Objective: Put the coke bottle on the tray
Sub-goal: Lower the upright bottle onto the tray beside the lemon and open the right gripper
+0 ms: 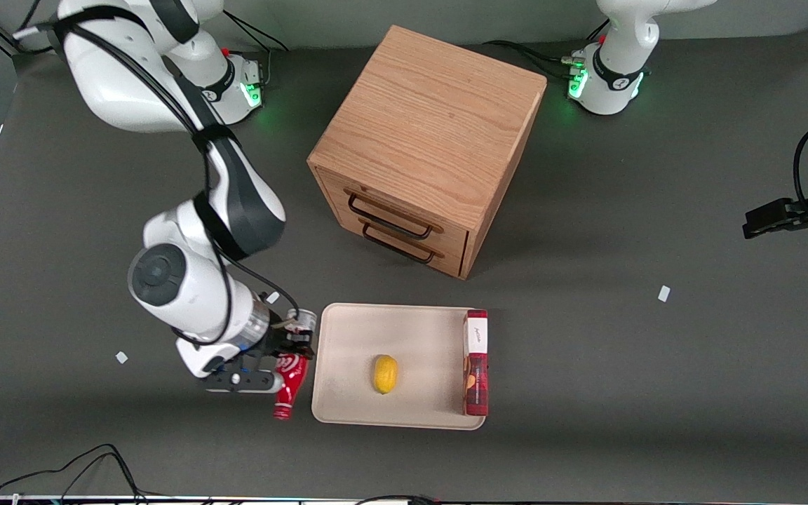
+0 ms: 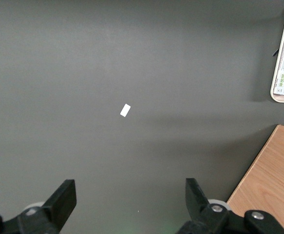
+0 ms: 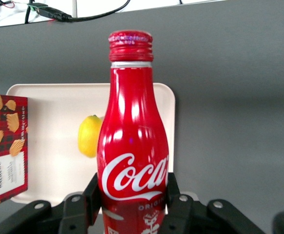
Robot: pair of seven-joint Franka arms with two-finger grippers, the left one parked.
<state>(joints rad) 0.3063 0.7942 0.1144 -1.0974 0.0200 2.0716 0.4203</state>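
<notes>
A dark grey matte tabletop [image 1: 586, 365] carried everything, with a few small white paper scraps [image 1: 664, 294] lying on it. A wooden drawer cabinet [image 1: 426, 144] stood near the middle, farther from the front camera than the tray [image 1: 348, 337], its two drawers shut behind dark handles. The cream tray lay flat in front of the cabinet. On it sat a yellow lemon [image 1: 385, 374] near the middle and a red box [image 1: 475, 362] along the rim toward the parked arm's end.

The gripper [image 1: 290, 347] hung just beside the tray's rim toward the working arm's end. Its fingers [image 3: 92, 193] were closed on the lower body of the coke bottle [image 1: 290, 384], one on each side of the white script logo. In the front view the bottle was tilted, its capped neck pointing toward the front camera, just outside the tray and not over it.

Bare tabletop stretched widely around the tray on the side nearer the camera and toward the parked arm's end.

The bottle's base showed past the gripper in the front view. The wrist view cut off part of the red box.
</notes>
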